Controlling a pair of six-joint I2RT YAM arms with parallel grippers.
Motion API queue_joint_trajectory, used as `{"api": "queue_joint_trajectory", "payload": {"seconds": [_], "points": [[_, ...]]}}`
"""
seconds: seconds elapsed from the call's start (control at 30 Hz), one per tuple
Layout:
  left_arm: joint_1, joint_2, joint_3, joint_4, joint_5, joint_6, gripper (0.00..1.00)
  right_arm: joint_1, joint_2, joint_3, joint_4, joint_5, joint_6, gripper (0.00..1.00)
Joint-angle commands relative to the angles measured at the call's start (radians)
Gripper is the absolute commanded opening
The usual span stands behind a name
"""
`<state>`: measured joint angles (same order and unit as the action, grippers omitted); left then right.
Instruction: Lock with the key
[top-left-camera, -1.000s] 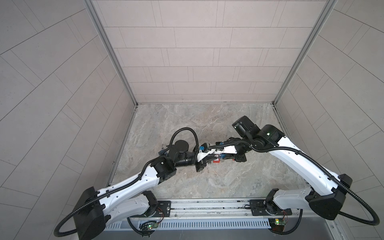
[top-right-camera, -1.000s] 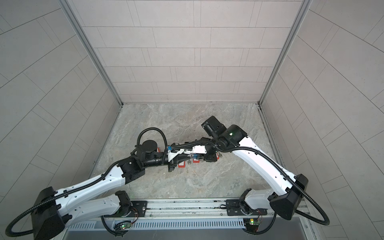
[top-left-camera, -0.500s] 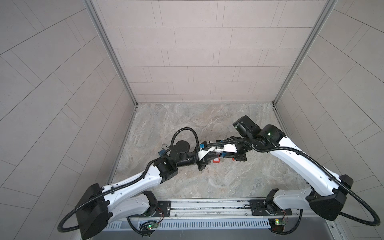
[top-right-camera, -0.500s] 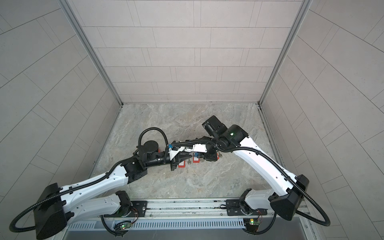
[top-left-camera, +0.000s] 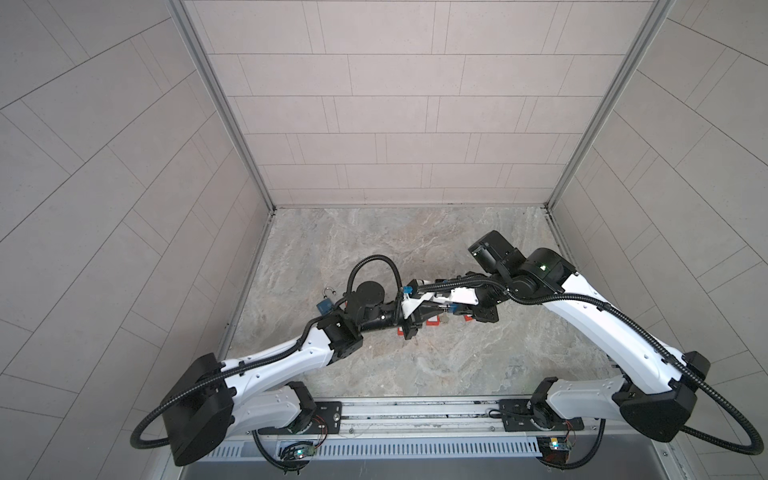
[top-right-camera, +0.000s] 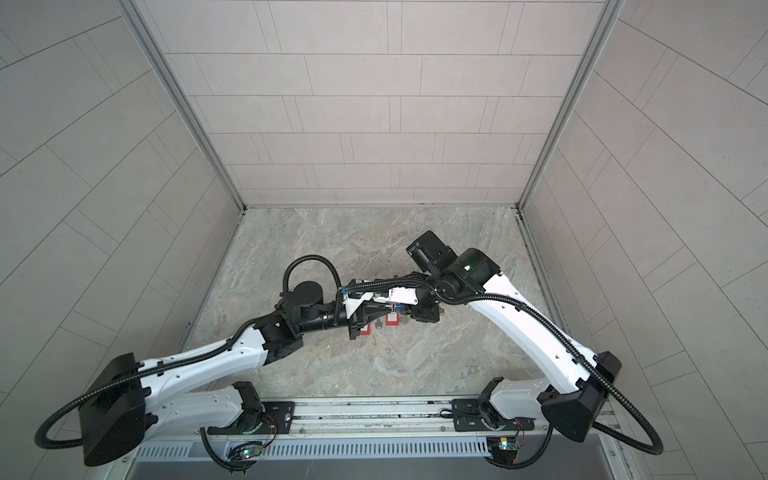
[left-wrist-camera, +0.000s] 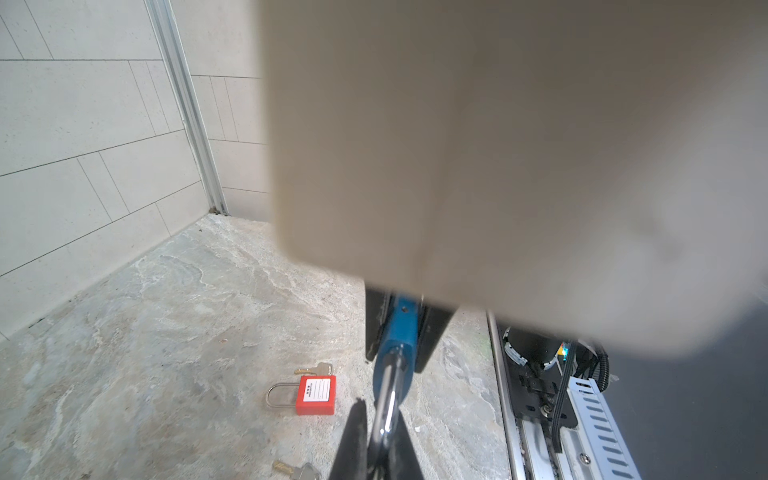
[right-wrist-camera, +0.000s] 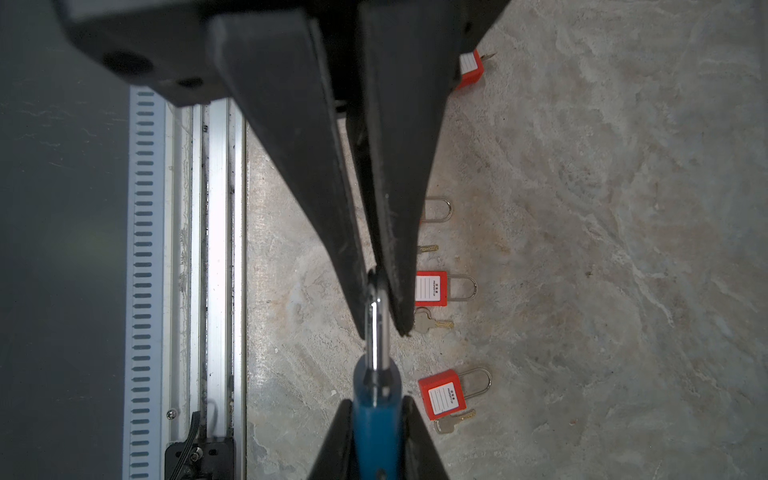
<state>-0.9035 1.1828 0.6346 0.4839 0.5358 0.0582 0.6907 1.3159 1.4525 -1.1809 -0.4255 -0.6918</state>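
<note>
Where the left fingers (right-wrist-camera: 299, 187) and right fingers (right-wrist-camera: 336, 449) face each other, the blue padlock (right-wrist-camera: 376, 419) is held clear of the counter (right-wrist-camera: 582, 249): right fingers clenched on its body, left fingers clenched on its steel shackle (right-wrist-camera: 376, 328). Whether a key is inserted cannot be determined. Beneath the left fingers lies a red padlock (right-wrist-camera: 431, 289), a loose key (right-wrist-camera: 424, 326) just beside it; a second red padlock (right-wrist-camera: 442, 395) and second loose key (right-wrist-camera: 446, 424) lie beside the right fingers.

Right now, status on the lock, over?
Left pincer shut on shackle, right pincer shut on blue padlock body. No key held; keys lie on table by red padlocks.
</note>
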Motion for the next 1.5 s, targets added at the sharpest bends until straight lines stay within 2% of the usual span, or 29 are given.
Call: {"api": "queue_joint_trajectory", "payload": {"seconds": [0.0,0.3,0.57,0.7,0.83,0.87,0.9,1.0,1.07,1.23,1.27,1.33,1.47], "points": [[-0.117,0.092,0.046,0.138,0.040,-0.015,0.00,0.099,0.088,0.048,0.407,-0.275,0.040,0.00],[-0.124,0.124,0.041,0.237,0.071,-0.055,0.00,0.081,0.073,0.039,0.469,-0.325,0.059,0.00],[-0.125,0.099,0.079,0.144,0.102,-0.034,0.00,0.081,0.073,0.045,0.417,-0.325,-0.011,0.00],[-0.123,0.030,0.077,0.029,0.040,0.028,0.00,0.081,0.062,0.050,0.338,-0.256,-0.068,0.00],[-0.109,-0.085,0.084,-0.149,-0.063,0.092,0.00,0.081,0.023,0.011,0.264,-0.109,-0.093,0.00],[-0.098,-0.112,0.086,-0.178,-0.075,0.105,0.00,0.081,0.001,-0.011,0.259,-0.083,-0.099,0.03],[-0.086,-0.132,0.090,-0.206,-0.076,0.109,0.00,0.081,-0.019,-0.030,0.260,-0.059,-0.098,0.11],[-0.043,-0.183,0.099,-0.264,-0.075,0.106,0.00,0.079,-0.093,-0.098,0.276,0.012,-0.049,0.38],[-0.034,-0.201,0.108,-0.298,-0.073,0.115,0.00,0.079,-0.135,-0.130,0.255,0.025,-0.022,0.45],[-0.034,-0.216,0.115,-0.344,-0.056,0.135,0.00,0.079,-0.247,-0.215,0.250,0.083,0.066,0.46],[-0.034,-0.217,0.113,-0.344,-0.053,0.139,0.00,0.075,-0.266,-0.225,0.265,0.105,0.117,0.46],[-0.034,-0.217,0.116,-0.354,-0.051,0.141,0.00,0.055,-0.293,-0.222,0.276,0.086,0.168,0.46],[-0.036,-0.216,0.123,-0.374,-0.047,0.150,0.00,0.027,-0.317,-0.221,0.277,0.027,0.185,0.42]]}}
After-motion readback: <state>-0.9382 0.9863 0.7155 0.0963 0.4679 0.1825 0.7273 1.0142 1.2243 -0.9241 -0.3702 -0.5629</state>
